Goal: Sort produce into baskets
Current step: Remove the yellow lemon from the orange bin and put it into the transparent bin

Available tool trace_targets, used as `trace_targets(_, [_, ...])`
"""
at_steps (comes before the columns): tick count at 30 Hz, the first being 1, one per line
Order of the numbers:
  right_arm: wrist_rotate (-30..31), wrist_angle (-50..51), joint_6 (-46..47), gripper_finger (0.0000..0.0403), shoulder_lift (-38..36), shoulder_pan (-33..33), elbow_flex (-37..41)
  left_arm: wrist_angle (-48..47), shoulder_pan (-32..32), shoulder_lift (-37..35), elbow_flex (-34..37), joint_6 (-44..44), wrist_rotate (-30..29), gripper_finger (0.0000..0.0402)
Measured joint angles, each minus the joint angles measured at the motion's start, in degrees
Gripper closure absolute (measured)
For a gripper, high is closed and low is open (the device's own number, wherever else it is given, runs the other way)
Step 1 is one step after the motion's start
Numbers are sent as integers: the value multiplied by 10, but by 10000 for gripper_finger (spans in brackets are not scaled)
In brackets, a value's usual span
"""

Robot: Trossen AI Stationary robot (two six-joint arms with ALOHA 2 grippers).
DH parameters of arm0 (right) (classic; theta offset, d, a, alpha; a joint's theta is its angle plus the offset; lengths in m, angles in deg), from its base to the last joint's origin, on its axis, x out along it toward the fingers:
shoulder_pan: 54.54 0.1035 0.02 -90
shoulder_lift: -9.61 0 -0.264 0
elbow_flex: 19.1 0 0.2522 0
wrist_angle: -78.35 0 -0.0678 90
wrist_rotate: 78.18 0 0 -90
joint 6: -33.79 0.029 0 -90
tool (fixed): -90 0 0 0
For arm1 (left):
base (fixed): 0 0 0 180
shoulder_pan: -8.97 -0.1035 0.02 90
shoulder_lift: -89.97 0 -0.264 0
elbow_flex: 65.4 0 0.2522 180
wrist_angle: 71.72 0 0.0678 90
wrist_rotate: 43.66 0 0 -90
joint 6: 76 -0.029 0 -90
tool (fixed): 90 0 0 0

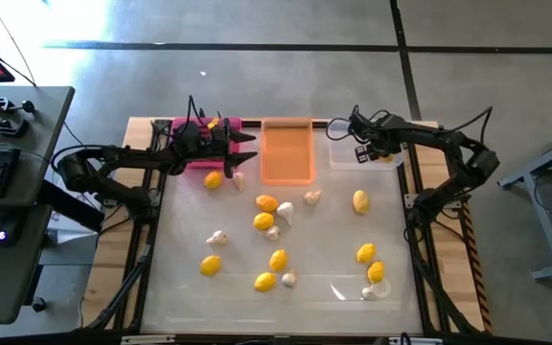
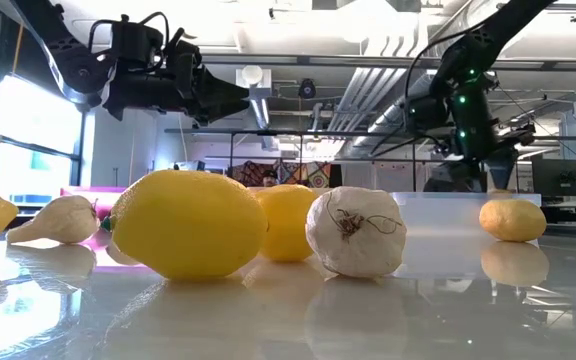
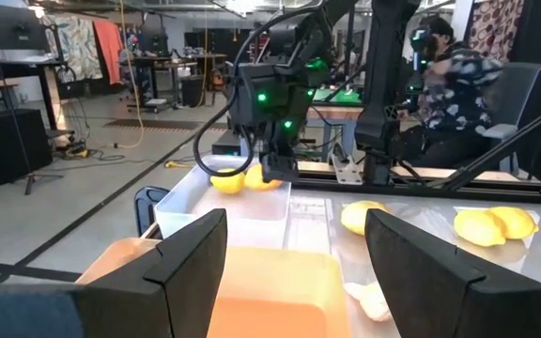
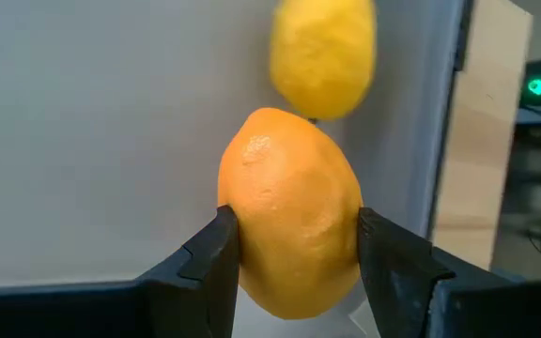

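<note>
Over the clear tray [image 1: 364,156], the right hand [image 4: 294,246] grips an orange lemon [image 4: 291,225]; the left hand [image 1: 241,146], fingers spread and empty, hovers beside the orange tray [image 1: 287,153].

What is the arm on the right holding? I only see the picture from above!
Observer: The right gripper is clamped on an orange-yellow lemon, shown by its wrist camera.
Operator: What is under it?
Observer: The clear tray, with another yellow lemon already lying inside.
Operator: Is the other arm holding something?
Observer: No. The left gripper is open and empty, beside the orange tray.
</note>
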Motion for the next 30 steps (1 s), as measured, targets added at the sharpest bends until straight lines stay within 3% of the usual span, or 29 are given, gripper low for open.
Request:
trace_targets(18, [32, 4, 34, 224, 0, -5, 0, -7, 0, 0, 0, 0, 0, 163])
trace_targets(30, [63, -1, 10, 163, 0, -7, 0, -18, 0, 0, 0, 5, 0, 163])
